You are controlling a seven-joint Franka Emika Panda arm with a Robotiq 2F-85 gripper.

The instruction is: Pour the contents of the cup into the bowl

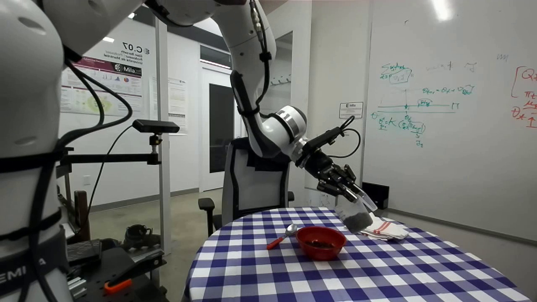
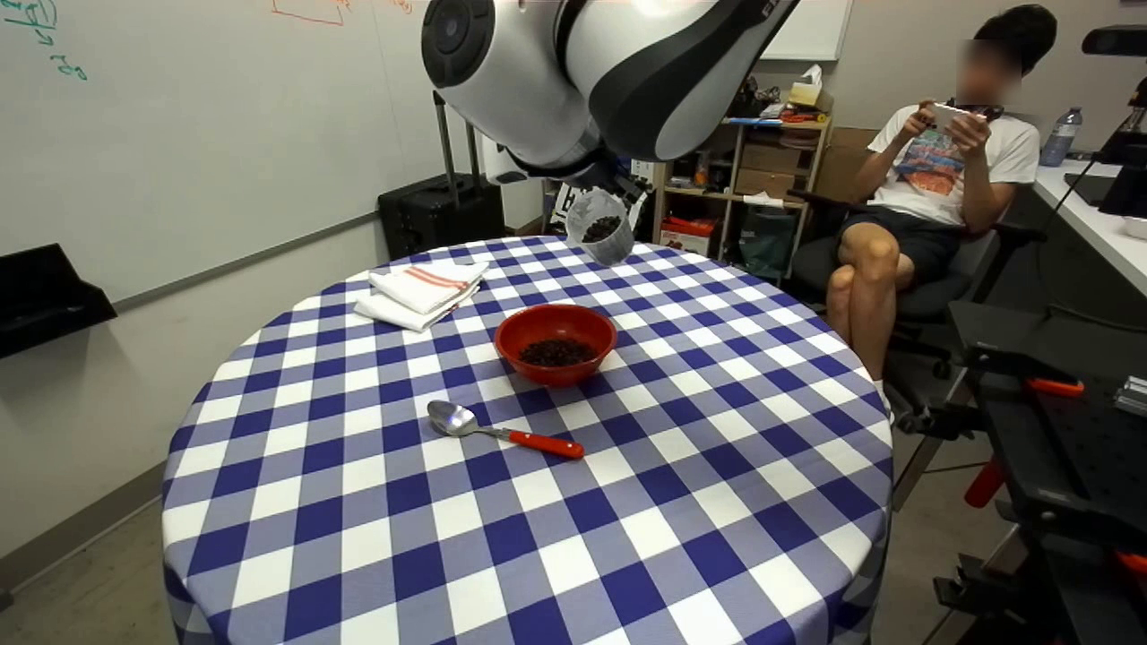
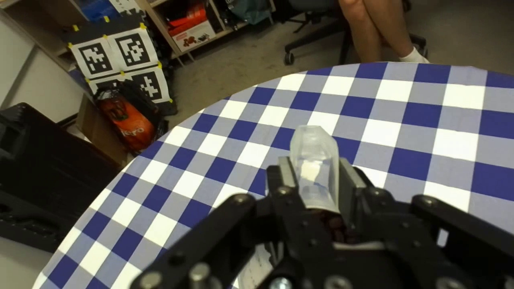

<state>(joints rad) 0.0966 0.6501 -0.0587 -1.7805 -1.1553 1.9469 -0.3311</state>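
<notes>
The cup (image 1: 355,217) is a clear tumbler with dark bean-like pieces inside. It is tilted and held above the table. It also shows in an exterior view (image 2: 599,229) and in the wrist view (image 3: 315,160). My gripper (image 1: 356,195) is shut on the cup, one finger on each side in the wrist view (image 3: 316,173). In an exterior view the arm mostly hides the gripper. The red bowl (image 1: 321,254) stands on the table with dark pieces in it, also in an exterior view (image 2: 554,374). The cup is apart from the bowl, off to its side. The bowl is out of the wrist view.
A spoon with a red handle (image 2: 542,443) lies close to the bowl. Folded white cloths with red stripes (image 2: 421,294) lie near the table's edge. The round table has a blue-and-white checked cloth (image 2: 502,573). A person (image 2: 932,179) sits on a chair beyond the table.
</notes>
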